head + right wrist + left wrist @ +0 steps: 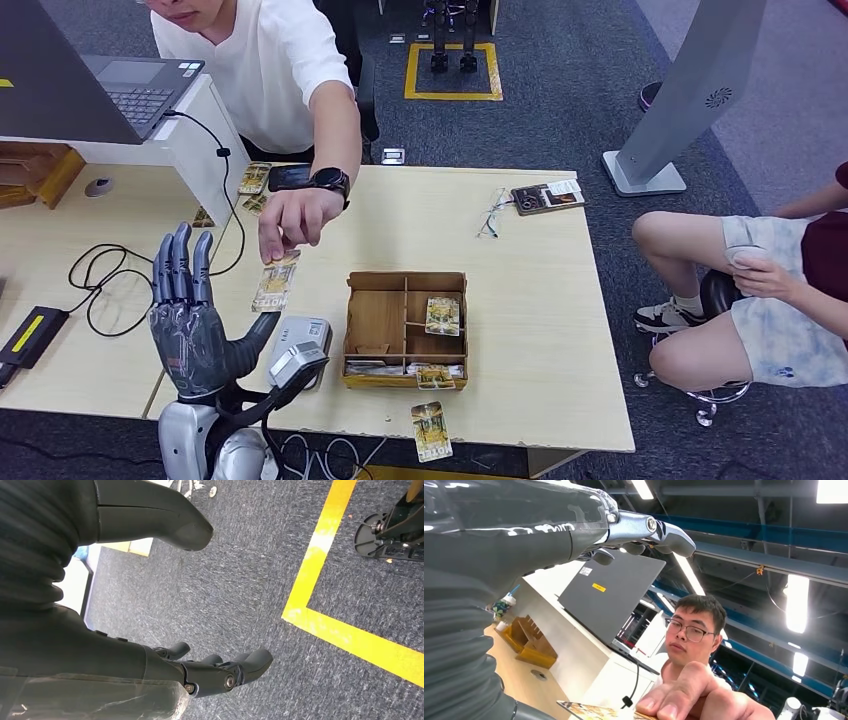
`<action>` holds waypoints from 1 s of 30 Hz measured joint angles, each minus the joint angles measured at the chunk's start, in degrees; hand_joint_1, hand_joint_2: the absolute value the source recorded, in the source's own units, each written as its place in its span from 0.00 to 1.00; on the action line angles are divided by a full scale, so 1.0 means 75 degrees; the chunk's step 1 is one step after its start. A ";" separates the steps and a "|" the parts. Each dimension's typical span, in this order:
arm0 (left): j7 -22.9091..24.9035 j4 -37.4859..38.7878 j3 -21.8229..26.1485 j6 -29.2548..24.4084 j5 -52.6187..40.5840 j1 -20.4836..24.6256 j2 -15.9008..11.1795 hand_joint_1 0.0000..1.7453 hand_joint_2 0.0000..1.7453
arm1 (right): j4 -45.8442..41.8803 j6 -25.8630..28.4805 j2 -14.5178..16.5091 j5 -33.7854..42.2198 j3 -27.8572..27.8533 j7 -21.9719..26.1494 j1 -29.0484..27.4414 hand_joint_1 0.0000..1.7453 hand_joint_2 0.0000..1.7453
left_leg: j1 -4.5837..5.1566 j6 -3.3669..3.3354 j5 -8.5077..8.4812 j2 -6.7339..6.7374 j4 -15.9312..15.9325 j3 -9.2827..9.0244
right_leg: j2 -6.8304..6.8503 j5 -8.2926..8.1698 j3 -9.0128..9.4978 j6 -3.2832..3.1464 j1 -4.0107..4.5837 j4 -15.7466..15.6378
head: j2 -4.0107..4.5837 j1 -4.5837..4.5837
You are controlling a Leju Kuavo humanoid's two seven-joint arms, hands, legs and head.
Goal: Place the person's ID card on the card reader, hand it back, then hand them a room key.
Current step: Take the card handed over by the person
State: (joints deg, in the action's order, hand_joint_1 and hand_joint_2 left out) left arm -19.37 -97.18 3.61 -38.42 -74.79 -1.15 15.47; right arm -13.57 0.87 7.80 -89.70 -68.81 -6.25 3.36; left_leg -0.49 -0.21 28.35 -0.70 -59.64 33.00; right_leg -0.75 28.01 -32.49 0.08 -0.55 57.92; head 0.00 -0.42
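Note:
My left hand (190, 320) is raised over the table's front left with its fingers stretched out and apart, holding nothing; its fingers (649, 530) also appear in the left wrist view. A person's hand (295, 220) reaches across the table and pinches the far end of a yellow patterned room key card (275, 284), just beyond my hand. The same card (594, 711) sits under the person's fingertips (674, 702). The grey card reader (298, 348) sits right of my thumb. My right hand (220, 672) hangs over grey carpet, empty, thumb apart.
A wooden compartment box (375, 320) with room key cards (442, 315) stands mid-table. Another card (431, 430) lies at the front edge. Black cables (100, 285) and a black device (30, 335) lie left. A laptop (90, 80) sits on a raised shelf. A seated person (760, 290) is right.

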 joint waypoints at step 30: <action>-0.0337 0.0000 0.0050 0.0000 0.0687 -0.0007 0.0000 1.00 1.00 | 0.0000 0.0012 -0.0003 0.0003 0.0003 0.0003 -0.0002 0.00 1.00 | 0.0000 0.0000 0.0000 0.0000 0.0000 0.0001 | 0.0000 0.0000 0.0000 0.0000 0.0000 0.0000 | 0.0000 0.0000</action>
State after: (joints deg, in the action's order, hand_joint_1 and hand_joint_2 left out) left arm -21.89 -97.18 3.99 -38.42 -69.64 -1.20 15.47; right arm -13.57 0.96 7.78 -89.68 -68.78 -6.23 3.35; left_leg -0.49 -0.21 28.35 -0.70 -59.64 33.01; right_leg -0.75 28.02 -32.49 0.08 -0.54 57.92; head 0.00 -0.42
